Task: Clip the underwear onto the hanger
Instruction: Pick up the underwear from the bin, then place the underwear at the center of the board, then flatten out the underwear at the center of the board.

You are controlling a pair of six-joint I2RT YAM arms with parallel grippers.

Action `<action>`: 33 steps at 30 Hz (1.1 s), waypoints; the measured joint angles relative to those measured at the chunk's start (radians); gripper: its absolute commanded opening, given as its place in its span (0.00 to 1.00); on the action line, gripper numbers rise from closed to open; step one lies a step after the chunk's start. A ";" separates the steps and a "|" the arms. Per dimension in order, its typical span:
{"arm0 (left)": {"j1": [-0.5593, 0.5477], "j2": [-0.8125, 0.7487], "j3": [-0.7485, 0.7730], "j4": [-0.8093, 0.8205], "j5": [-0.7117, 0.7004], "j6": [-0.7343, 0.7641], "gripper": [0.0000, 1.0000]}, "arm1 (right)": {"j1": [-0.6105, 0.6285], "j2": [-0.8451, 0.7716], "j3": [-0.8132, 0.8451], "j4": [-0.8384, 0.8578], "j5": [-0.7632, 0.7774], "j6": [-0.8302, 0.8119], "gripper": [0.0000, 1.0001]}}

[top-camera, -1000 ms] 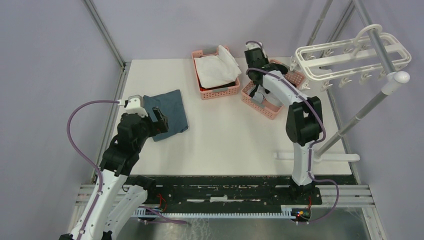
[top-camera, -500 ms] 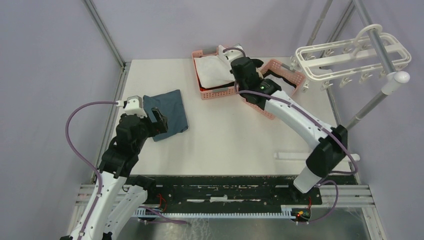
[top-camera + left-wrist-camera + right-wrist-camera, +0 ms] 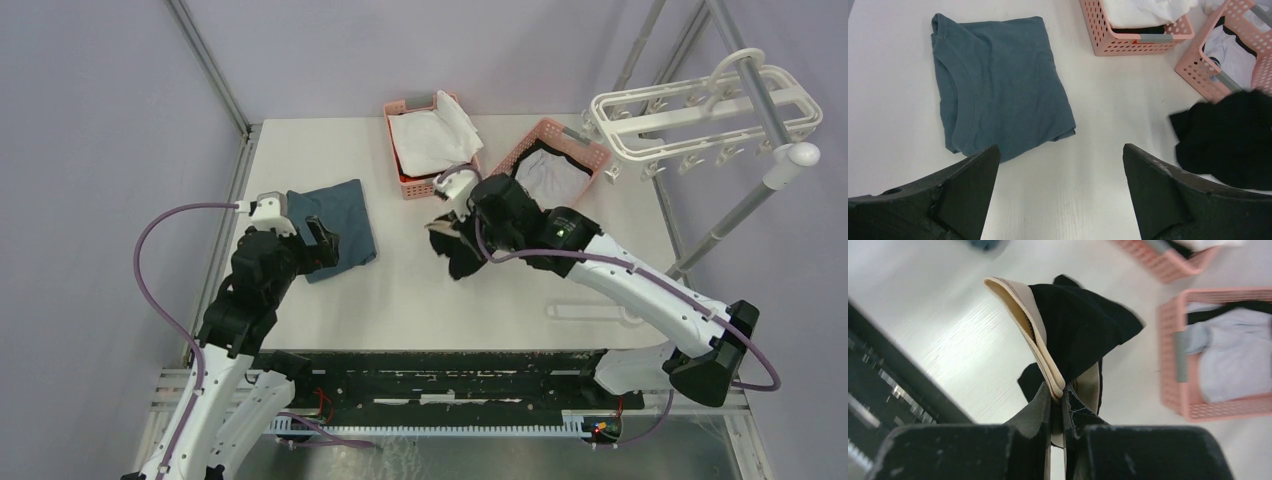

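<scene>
My right gripper (image 3: 462, 228) (image 3: 1058, 394) is shut on the beige waistband of the black underwear (image 3: 461, 250) (image 3: 1083, 332) and holds it above the middle of the table. The garment hangs bunched from the jaws. It also shows at the right edge of the left wrist view (image 3: 1230, 137). The white hanger (image 3: 700, 118) hangs from a pole at the far right, its clips dangling, well away from the garment. My left gripper (image 3: 315, 240) (image 3: 1060, 167) is open and empty, well above the table by the blue-grey cloth.
A folded blue-grey cloth (image 3: 338, 228) (image 3: 998, 85) lies at the left. Two pink baskets stand at the back: one (image 3: 432, 182) with a white garment, one (image 3: 590, 155) with white and black clothes. A metal stand pole (image 3: 715, 235) rises at the right.
My right arm swung from the back right basket toward the middle of the table, carrying the black underwear out of the basket. The left arm has not moved.
</scene>
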 measured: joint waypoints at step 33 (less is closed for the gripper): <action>-0.507 0.282 -0.267 0.243 0.108 -0.282 0.87 | -0.073 -0.194 -0.645 0.024 0.138 0.768 0.68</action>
